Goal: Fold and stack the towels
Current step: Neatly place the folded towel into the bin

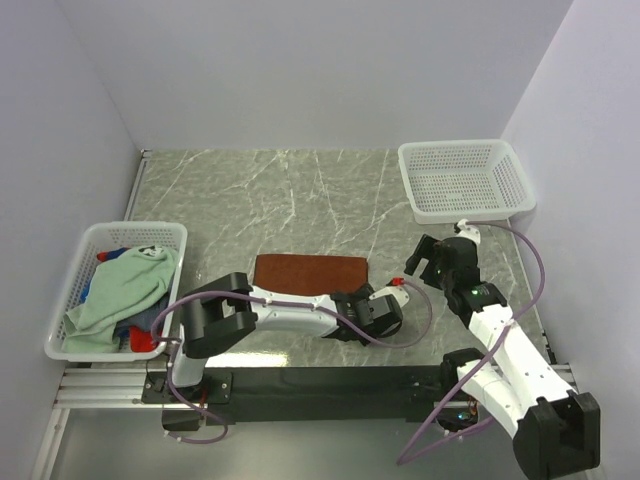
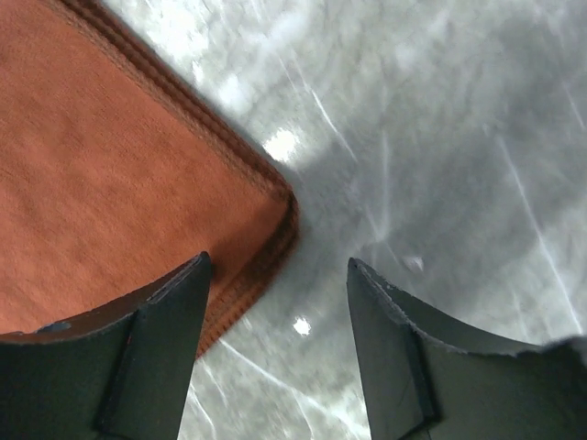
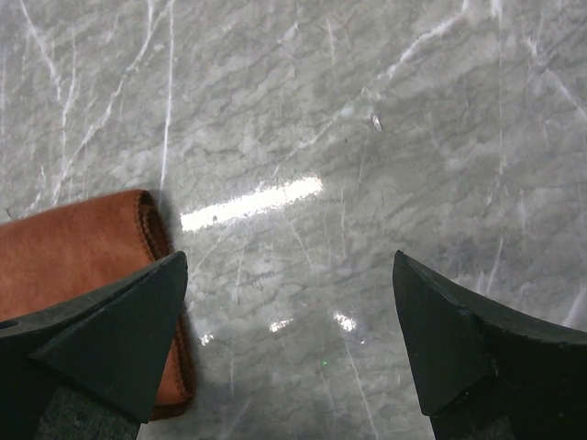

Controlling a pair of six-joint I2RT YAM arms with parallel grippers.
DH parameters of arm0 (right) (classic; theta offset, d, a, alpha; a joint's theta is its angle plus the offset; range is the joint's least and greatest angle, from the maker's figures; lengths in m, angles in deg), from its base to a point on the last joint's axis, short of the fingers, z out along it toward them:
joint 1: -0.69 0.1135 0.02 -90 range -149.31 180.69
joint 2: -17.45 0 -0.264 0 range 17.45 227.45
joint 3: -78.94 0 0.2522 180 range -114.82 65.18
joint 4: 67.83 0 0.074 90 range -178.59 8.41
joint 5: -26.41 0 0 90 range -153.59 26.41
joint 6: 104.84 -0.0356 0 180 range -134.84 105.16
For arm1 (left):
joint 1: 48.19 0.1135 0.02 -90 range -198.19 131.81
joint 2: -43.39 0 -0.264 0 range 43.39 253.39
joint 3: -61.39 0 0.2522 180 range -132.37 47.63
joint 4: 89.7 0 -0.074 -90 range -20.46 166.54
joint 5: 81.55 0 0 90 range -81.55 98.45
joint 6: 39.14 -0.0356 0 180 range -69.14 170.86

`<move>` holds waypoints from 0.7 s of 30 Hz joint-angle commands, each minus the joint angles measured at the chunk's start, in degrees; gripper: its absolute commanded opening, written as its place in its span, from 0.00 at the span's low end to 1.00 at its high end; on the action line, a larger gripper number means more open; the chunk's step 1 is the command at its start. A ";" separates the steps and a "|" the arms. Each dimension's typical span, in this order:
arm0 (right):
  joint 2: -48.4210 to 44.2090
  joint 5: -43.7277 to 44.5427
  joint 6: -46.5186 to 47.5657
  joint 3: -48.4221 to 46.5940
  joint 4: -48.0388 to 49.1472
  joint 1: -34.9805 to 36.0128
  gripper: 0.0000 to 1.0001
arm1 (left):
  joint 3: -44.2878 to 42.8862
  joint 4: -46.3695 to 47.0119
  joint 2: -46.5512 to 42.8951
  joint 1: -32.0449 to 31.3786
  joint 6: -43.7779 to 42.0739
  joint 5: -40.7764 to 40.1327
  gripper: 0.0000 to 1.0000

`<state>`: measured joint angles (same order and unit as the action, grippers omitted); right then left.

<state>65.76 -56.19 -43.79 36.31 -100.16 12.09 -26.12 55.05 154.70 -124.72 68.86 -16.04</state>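
With rust-brown towel [image 1: 308,271] flat on desk [image 1: 280,190] and left end effector [image 2: 280,266] plus right end effector [image 3: 289,261] gaping empty at its right end, pinch both corners low together, then fold across evenly.

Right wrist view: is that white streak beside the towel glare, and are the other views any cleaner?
Right wrist: it is glare on the glossy table, beside the rust-brown towel. Left wrist: soft and smeared, smaller glare spots off the towel's corner. Top external: evenly lit, sharp.
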 commanded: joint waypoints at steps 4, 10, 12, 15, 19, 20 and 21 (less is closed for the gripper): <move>-1.38 -2.12 -0.67 1.26 2.92 -0.85 0.98 | -3.24 2.25 3.30 -0.20 -4.20 -4.60 0.67; -1.65 -4.75 -1.28 1.88 4.06 -0.85 0.98 | -3.32 1.81 6.29 -0.20 -3.67 -6.53 0.61; -1.21 -5.90 -1.72 2.23 4.68 -0.94 0.98 | -3.32 1.55 7.08 -0.11 -3.15 -7.06 0.52; -0.42 -8.70 -2.69 2.84 6.08 -0.94 0.98 | -3.24 1.28 7.78 0.07 -2.53 -7.59 0.28; 0.46 -11.17 -4.01 3.46 8.19 -1.03 0.98 | -2.89 1.19 7.35 0.68 -1.83 -8.20 0.07; 0.55 -11.87 -4.62 3.90 8.63 -1.03 0.98 | -2.62 1.19 6.56 0.94 -1.48 -8.12 0.01; 0.64 -13.45 -5.06 4.08 9.16 -1.03 0.99 | -2.45 1.63 6.03 1.38 -1.30 -7.86 0.01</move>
<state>66.25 -65.98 -46.94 39.68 -95.03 11.59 -29.42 58.89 160.27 -124.57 66.76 -23.98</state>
